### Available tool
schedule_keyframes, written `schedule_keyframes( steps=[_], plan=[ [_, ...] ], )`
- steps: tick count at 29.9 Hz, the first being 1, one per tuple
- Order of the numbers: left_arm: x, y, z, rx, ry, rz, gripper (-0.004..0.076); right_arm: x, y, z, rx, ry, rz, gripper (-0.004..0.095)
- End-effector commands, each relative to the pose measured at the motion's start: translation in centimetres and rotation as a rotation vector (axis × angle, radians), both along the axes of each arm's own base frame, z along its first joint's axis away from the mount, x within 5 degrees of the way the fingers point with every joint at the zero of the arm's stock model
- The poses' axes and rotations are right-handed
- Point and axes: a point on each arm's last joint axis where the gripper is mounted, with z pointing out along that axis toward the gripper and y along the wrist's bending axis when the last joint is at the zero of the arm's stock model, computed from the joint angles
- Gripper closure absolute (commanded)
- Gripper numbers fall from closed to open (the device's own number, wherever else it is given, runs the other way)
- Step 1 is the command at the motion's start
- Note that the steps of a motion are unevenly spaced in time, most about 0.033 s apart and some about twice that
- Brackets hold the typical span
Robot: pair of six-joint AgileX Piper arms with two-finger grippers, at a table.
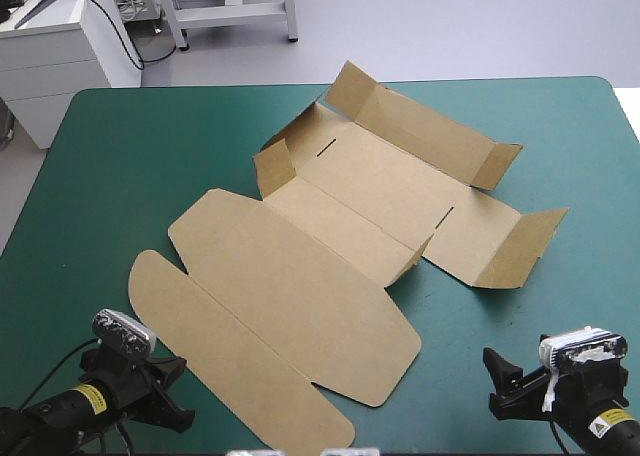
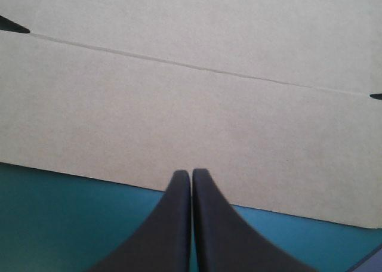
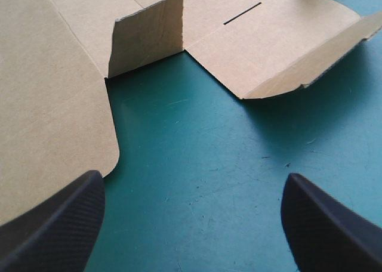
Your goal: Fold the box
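The brown box (image 1: 330, 246) lies as a cut sheet across the middle of the table. Its large lid panels are flat toward the near left, and its far wall (image 1: 420, 126) and several small end flaps stand raised. My left gripper (image 1: 178, 371) is near the table's front left, shut, its tip (image 2: 191, 173) at the edge of the flat panel (image 2: 191, 105). At the front right my right gripper (image 1: 495, 381) stands open over bare cover (image 3: 191, 179). Ahead of it are a raised flap (image 3: 146, 36) and the sheet's rounded corner (image 3: 54, 117).
Teal-green cover (image 1: 130, 176) shows bare on the left side and along the near right (image 1: 520, 306). A narrow slot (image 3: 242, 12) is cut in the panel beyond the raised flap. The table's far edge runs just behind the box's raised wall.
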Motion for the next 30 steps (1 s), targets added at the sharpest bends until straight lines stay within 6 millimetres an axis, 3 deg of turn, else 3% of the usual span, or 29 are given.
schedule_keyframes(
  steps=[1, 12, 17, 25, 30],
  plan=[
    [0.4, -0.2, 1.4, -0.051, -0.064, 0.012, 0.0732, 0.2, -0.1, 1.5, 0.035, -0.053, -0.037, 0.0152],
    [0.4, -0.2, 1.4, -0.051, -0.064, 0.012, 0.0732, -0.6, 0.3, 3.9, 0.110, -0.062, -0.024, 0.0155],
    [0.4, -0.2, 1.4, -0.051, -0.064, 0.012, 0.0732, 0.3, 0.8, 5.3, 0.158, 0.065, 0.017, 0.0156],
    [0.4, -0.2, 1.4, -0.051, -0.064, 0.012, 0.0732, 5.0, 2.1, 7.0, 0.292, 0.228, 0.095, 0.0156],
    [0.4, -0.2, 1.4, -0.051, -0.064, 0.012, 0.0732, 8.5, 2.7, 6.6, 0.399, 0.301, 0.111, 0.0156]
  ],
)
